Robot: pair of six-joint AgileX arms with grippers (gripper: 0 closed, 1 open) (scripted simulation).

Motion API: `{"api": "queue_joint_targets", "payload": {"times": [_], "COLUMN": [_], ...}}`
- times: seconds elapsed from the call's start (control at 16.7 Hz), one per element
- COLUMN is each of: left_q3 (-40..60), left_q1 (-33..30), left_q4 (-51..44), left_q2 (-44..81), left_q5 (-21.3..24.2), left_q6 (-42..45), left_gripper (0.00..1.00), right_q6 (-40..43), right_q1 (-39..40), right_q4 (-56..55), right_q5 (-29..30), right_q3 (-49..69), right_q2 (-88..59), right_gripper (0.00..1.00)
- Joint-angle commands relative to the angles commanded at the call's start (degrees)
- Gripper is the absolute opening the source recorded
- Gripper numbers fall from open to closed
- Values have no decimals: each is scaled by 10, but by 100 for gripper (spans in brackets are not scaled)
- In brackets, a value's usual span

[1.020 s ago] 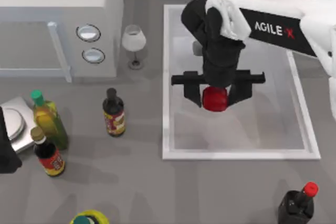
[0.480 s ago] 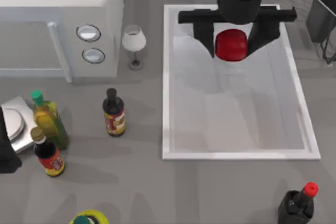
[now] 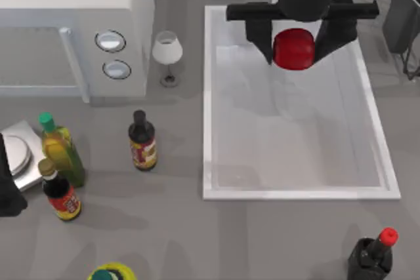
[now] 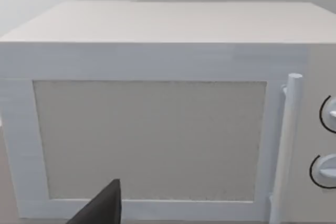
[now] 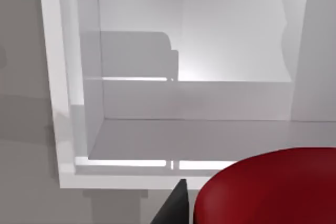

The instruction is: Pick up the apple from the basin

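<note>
Apple (image 3: 293,48): glossy, solid red, rounded and slightly barrel-shaped. Held up above the far end of the basin (image 3: 207,96), clear of its floor; also seen close in the right wrist view (image 5: 268,190).

Right gripper (image 3: 294,37): black, two fingers clamped on the apple, one on each side, under a wide black crossbar. One dark finger (image 5: 172,205) shows just beside the fruit in the right wrist view.

Basin: large, white, rectangular, tall smooth walls, flat pale bottom; on the table's right half.

Left arm (image 3: 8,188): parked at the table's left edge; whether its fingers are open cannot be told. Its wrist camera faces the microwave door.

Left of basin: wine glass (image 3: 167,54), near the rim; microwave (image 3: 72,27) with two round knobs; dark bottle (image 3: 142,141); green-capped bottle (image 3: 60,149); brown-capped bottle (image 3: 59,191); scale (image 3: 23,155).

Front right: black bottle with red cap (image 3: 373,254), well apart from the apple.
</note>
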State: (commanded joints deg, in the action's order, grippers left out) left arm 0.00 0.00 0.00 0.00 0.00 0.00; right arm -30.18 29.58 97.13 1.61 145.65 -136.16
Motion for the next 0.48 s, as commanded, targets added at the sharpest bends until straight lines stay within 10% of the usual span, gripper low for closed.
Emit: {"api": "queue_joint_targets", "payload": {"times": [0.48], "left_q3": [0], "left_q1": [0], "left_q4": [0], "left_q2": [0], "left_q5": [0], "left_q6": [0], "left_gripper": [100], "right_q6": [156], "right_q1": [-157], "right_q4": [-80], "right_q5": [-8], "right_q3": [-222], "right_q2": [126], "right_gripper": [0]}}
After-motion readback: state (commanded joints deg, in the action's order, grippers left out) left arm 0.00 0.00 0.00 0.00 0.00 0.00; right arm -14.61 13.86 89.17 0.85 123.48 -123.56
